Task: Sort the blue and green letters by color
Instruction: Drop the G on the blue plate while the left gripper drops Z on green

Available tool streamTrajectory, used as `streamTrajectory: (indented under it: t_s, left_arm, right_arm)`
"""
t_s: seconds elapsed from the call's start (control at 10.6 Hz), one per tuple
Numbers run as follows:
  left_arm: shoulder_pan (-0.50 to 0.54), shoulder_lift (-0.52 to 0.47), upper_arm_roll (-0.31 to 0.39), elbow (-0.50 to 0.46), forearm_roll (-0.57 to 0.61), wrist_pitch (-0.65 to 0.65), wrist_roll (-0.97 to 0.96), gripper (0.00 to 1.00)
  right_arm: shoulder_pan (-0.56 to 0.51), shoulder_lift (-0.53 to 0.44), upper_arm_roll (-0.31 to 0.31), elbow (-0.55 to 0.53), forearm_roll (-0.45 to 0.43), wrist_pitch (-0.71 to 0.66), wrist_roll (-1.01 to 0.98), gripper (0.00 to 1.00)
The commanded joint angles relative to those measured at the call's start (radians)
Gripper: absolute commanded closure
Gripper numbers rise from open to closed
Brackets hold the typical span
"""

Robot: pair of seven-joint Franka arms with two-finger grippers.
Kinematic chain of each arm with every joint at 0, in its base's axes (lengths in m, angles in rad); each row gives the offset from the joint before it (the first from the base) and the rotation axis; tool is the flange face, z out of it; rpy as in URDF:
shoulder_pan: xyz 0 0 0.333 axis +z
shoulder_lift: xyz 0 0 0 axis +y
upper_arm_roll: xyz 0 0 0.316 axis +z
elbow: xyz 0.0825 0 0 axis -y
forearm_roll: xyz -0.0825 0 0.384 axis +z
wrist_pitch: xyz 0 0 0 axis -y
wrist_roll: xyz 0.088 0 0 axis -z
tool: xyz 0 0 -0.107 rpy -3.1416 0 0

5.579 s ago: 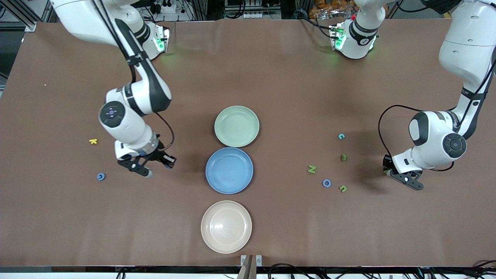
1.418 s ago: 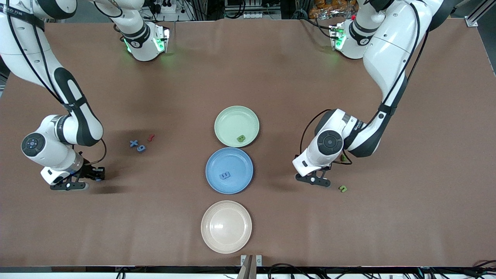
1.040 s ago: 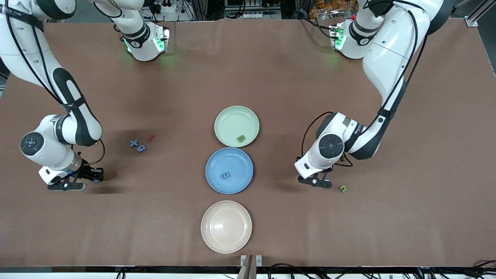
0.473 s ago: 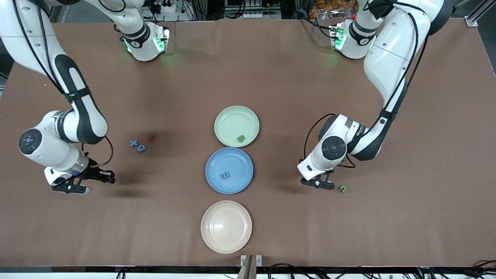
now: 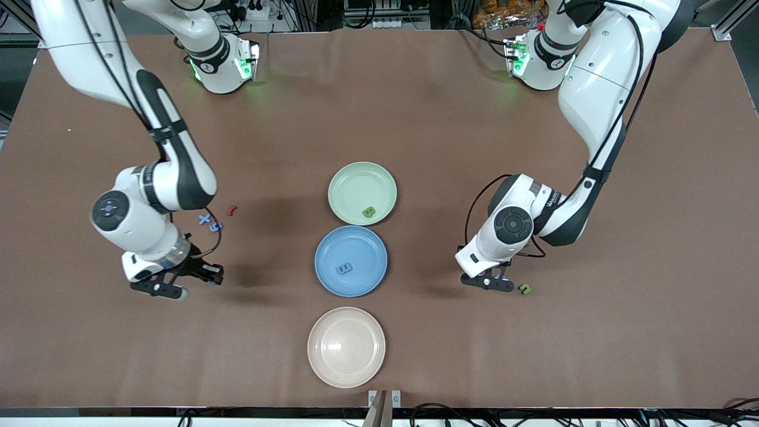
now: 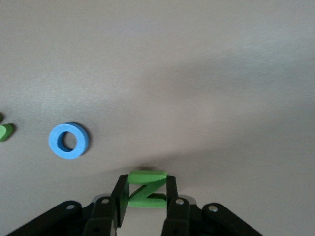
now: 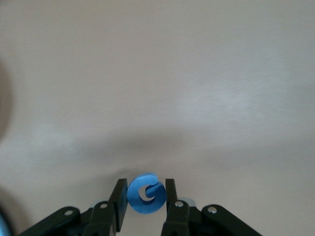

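1. Blue at the right arm's end: right gripper [image 5: 190, 284] over bare counter [image 5: 415, 107], fingers clamped on a curled blue letter [image 7: 145, 194], probably bound for the blue plate [image 5: 364, 246]. Close by, lying unsorted: blue X [image 5: 204, 219], blue 9 [image 5: 216, 226], small red piece [image 5: 231, 210].
2. Mid-counter, three plates in a row: green plate [image 5: 356, 181] with a green B [image 5: 369, 211], blue plate nearer the camera with a blue E [image 5: 343, 268], beige plate [image 5: 347, 367] nearest, holding nothing. Colours matched so far.
3. Toward the left arm's end: left gripper [image 5: 489, 283] low at the counter, fingers closed on the edges of a green N [image 6: 146, 189], presumably for the green plate. Green u [image 5: 525, 289] just beside.
4. Shown by the wrist views alone: both gripped letters, and a blue O [image 6: 69, 140] near the N, hidden under the arm from the front. Shown by the front view alone: the plates in full.
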Motion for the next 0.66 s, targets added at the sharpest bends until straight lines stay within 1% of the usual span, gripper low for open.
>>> streamTrajectory:
  t_s: [0.0,0.09,0.19,0.38,0.57]
  left_arm:
    - [-0.002,-0.059,-0.088,-0.022,-0.053,-0.06,-0.163,1.0]
    - [-0.008,-0.059,-0.137,-0.022,-0.053,-0.069,-0.253,1.0]
    - [-0.028,-0.056,-0.161,-0.022,-0.052,-0.069,-0.355,1.0]
    - [-0.114,-0.055,-0.17,-0.014,-0.053,-0.068,-0.507,1.0]
    - [-0.177,-0.049,-0.173,-0.01,-0.056,-0.054,-0.636,1.0]
  right_arm:
    - [0.173,0.008,-0.066,0.027,0.04,0.002,0.091,0.95]
    - [0.212,0.02,-0.068,0.044,0.049,0.004,0.12,0.95]
    - [0.251,0.031,-0.068,0.064,0.05,0.004,0.152,0.95]
    - [0.314,0.064,-0.063,0.117,0.047,0.013,0.218,0.94]
    - [0.38,0.095,-0.063,0.154,0.045,0.019,0.264,0.94]
